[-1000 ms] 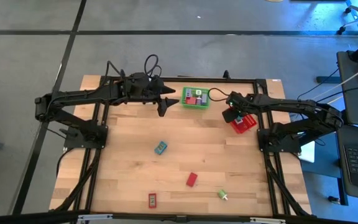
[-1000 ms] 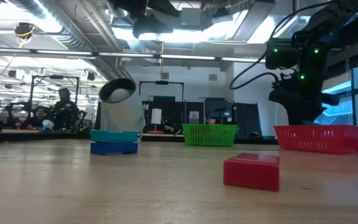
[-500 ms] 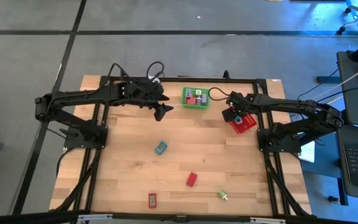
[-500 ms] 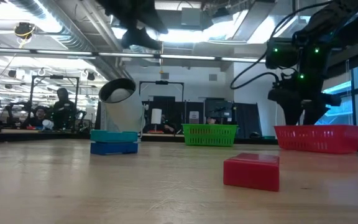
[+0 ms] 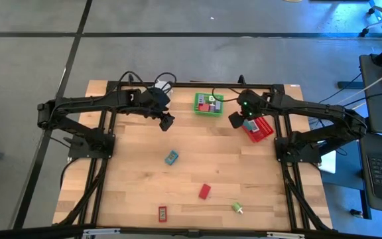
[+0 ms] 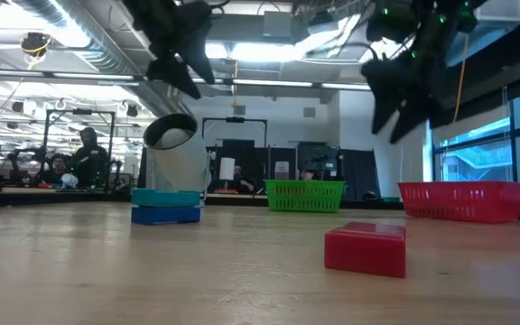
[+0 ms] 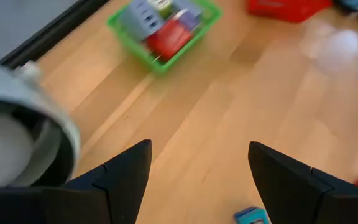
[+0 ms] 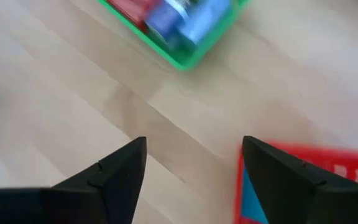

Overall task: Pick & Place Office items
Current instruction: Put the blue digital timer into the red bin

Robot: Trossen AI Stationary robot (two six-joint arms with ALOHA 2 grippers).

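Four office items [image 5: 205, 191] lie well apart from the spread, empty left gripper [image 5: 166, 121] and right gripper [image 5: 235, 120].

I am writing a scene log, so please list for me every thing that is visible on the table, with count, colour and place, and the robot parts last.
green basket: 1, green, far edge middle, holds several small items
red basket: 1, red, right side
teal block: 1, teal, centre
red block: 1, red, near middle
red packet: 1, red, near edge
green piece: 1, green, near edge
white roll: 1, white, far left
left gripper: fingers open, empty
right gripper: fingers open, empty
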